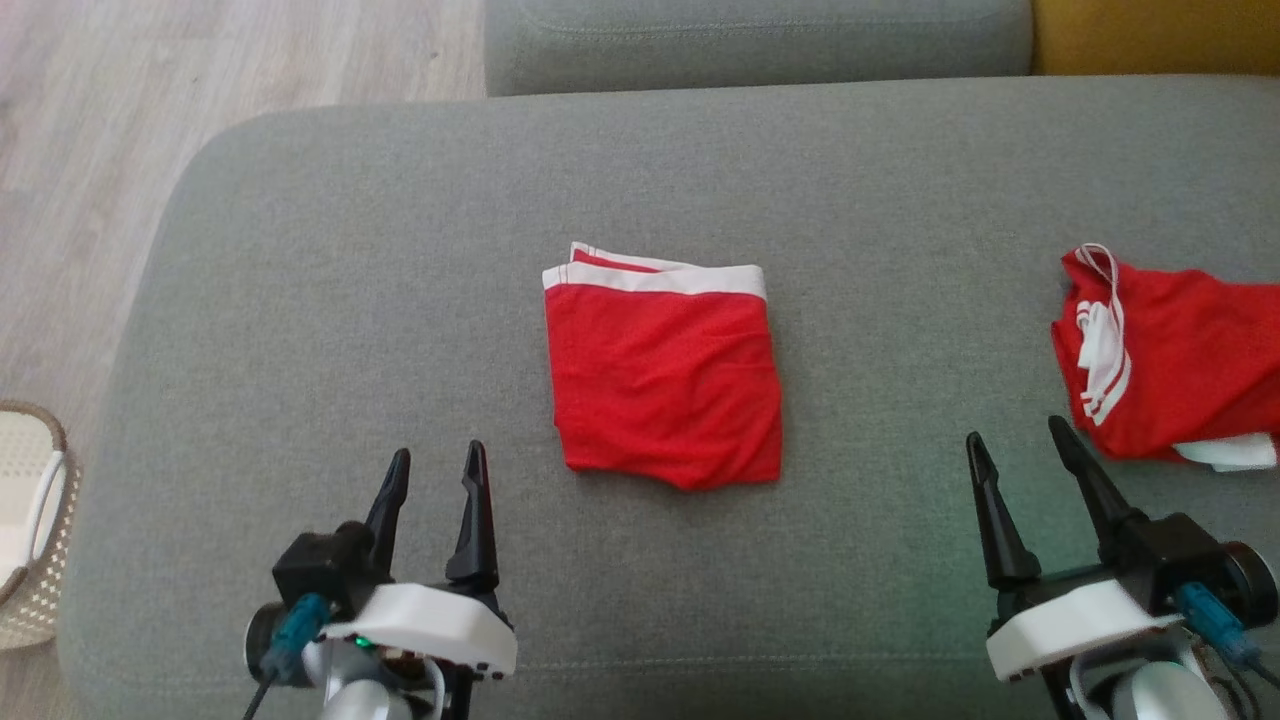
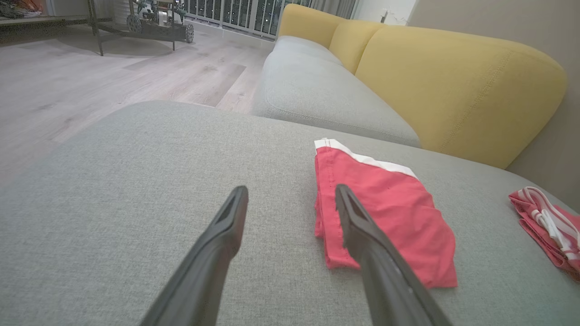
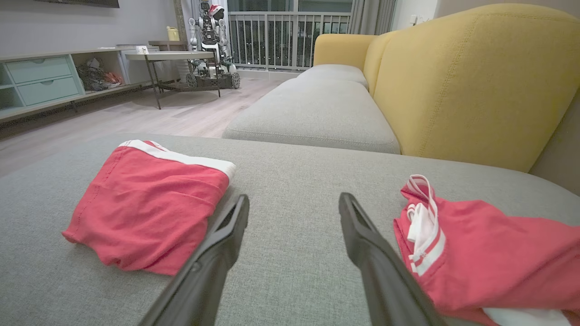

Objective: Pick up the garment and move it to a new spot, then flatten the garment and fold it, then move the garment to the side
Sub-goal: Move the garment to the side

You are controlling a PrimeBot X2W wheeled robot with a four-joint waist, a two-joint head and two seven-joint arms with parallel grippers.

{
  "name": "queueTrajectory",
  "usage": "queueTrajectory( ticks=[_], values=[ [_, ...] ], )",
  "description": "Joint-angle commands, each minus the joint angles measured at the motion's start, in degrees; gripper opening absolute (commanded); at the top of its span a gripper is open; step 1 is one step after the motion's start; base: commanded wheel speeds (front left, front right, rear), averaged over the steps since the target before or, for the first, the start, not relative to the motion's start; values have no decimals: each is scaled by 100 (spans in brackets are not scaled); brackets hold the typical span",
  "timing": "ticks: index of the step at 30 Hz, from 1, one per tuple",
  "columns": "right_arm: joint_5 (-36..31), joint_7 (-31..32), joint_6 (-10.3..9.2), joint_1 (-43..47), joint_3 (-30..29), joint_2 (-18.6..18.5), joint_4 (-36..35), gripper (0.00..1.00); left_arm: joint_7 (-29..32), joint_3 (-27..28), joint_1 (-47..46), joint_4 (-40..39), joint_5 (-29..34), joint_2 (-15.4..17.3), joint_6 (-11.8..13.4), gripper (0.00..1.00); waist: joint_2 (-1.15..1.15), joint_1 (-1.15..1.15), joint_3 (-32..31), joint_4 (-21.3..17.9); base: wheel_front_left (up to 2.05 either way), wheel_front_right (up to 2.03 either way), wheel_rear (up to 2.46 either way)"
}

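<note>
You are getting soft, even indoor light in the head view, slightly hazy and washed out. Only faint shadows are falling on the grey cushion (image 1: 300,300) under both pairs of jaws, and a green tint is glowing just beside the right gripper (image 1: 1016,432). In the wrist views the light is running brighter, the wide lens is bowing the edges, the fingers (image 2: 217,244) are blurring near the lens, and the garment (image 2: 394,213) ahead of the jaws is showing pinkish.

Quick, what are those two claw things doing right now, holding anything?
Left gripper: open, empty, near the folded red garment.
Right gripper: open, empty, near the other red garment.
</note>
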Motion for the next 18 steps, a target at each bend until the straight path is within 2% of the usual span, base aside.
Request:
queueTrajectory(
  ticks=[1, 13, 18],
  values=[
    [-52, -57, -1, -121, 101, 5, -218, 100, -70, 169, -175, -201, 10, 19, 24, 100, 0, 0, 41, 18, 0, 0, 0],
    [28, -60, -1, -219, -2, 18, -202, 100, -70, 63, -218, -291, 91, 19, 20, 100, 0, 0, 201, 164, 0, 0, 0],
    [303, 127, -1, -567, 307, 18, -97, 100, -70, -29, -373, -374, 45, 19, 16, 100, 0, 0, 473, 299, 0, 0, 0]
  ],
)
